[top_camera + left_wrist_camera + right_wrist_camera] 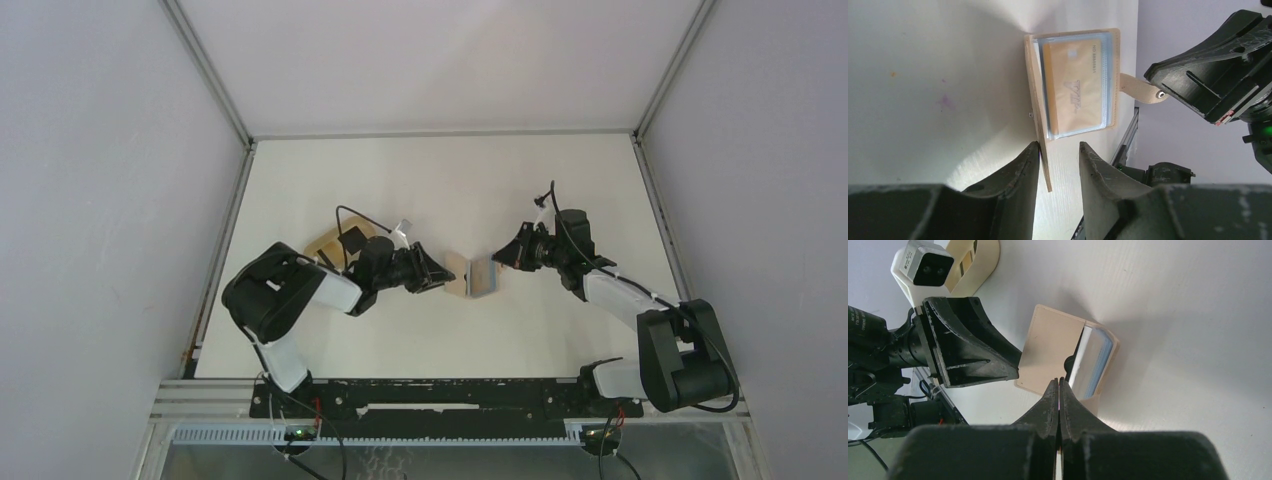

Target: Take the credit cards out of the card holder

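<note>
While both my arms reach low over the table (450, 180), they point at each other from either side, elbows bent and forearms nearly level. The card holder (470, 275) lies between them near the middle of the table. It is open, its two leaves spread in a V.

My left pincer (1059, 147) comes in from the left with its fingers apart. One leaf of the holder stands edge-on in the gap, close against one finger and clear of the other, so I am straddling it without clamping it. My left forearm passes just in front of the oval tray (325, 243).

My right pincer (1058, 382) comes from the right with its fingers pressed flat together, only a hairline between them. In the left wrist view the closing tab (1138, 89) juts out from the far leaf and its snap end meets those fingertips, so I take it that I am pinching the tab. My own right wrist view hides the contact.

A tan card (1075, 85) sits in the clear sleeves of that far leaf, fully tucked in. I cannot see a second card.
</note>
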`<state>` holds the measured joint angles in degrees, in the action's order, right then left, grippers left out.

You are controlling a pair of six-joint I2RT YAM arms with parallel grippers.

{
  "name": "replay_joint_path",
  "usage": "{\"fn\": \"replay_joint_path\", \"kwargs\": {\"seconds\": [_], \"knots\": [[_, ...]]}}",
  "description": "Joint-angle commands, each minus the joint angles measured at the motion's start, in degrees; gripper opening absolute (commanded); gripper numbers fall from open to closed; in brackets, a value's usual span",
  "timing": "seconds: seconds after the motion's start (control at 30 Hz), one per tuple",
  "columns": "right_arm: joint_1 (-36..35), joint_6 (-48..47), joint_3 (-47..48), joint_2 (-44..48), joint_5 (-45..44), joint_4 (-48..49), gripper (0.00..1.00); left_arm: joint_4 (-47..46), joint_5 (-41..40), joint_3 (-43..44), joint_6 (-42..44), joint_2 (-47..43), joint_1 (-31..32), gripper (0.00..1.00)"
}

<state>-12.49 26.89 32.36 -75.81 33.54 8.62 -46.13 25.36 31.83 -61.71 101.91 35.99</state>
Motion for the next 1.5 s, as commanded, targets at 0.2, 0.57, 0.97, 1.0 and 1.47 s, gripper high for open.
{"fn": "replay_joint_path", "kwargs": {"seconds": [0.2, 0.57, 0.97, 1.0, 1.47], "knots": [[-0.6, -0.3, 1.2, -0.5, 0.9, 3.3, 0.0, 12.3, -4.5, 3.6, 6.9, -3.3, 0.3, 0.37], [-0.7, -0.5, 1.2, -0.5, 0.9, 3.1, 0.0, 13.5, -4.0, 5.3, 7.9, -2.8, 0.5, 0.1], [-1.2, -0.1, 2.4, 0.4, 0.9, 2.3, 0.0, 8.6, -3.5, 2.0, 5.6, -2.6, 0.7, 0.0], [-1.6, 0.1, 2.6, 0.3, 1.0, 2.3, 0.0, 7.6, -3.6, 1.5, 5.1, -2.6, 0.8, 0.0], [-5.3, 2.7, 2.1, -3.9, 2.0, 6.0, 0.0, 4.1, -5.9, -2.6, 3.7, -4.8, 1.3, 0.0]]}}
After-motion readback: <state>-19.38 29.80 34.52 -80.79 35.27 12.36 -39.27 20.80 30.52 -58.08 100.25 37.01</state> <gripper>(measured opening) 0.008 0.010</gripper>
